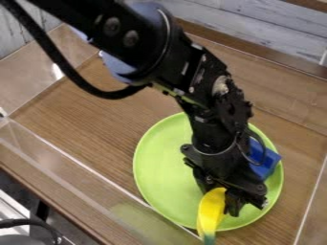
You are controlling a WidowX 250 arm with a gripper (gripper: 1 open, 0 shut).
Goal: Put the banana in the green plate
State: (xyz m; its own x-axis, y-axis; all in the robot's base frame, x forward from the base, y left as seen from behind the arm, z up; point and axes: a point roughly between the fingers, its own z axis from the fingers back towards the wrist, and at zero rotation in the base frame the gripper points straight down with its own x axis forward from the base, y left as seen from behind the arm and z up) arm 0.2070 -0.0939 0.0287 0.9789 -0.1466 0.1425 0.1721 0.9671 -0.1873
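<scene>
The green plate (160, 165) lies on the wooden table at the lower right. My black gripper (227, 196) points down over the plate's near part and is shut on the banana (211, 213). The banana is yellow and stands tilted on edge, its upper end pinched between the fingers (243, 194) and its lower end reaching the plate's front rim. The arm hides the plate's middle.
A blue ridged block (263, 158) lies on the plate's right side, just behind the gripper. A clear plastic wall (76, 182) runs along the table's front and left edges. A wooden rail (274, 53) borders the back.
</scene>
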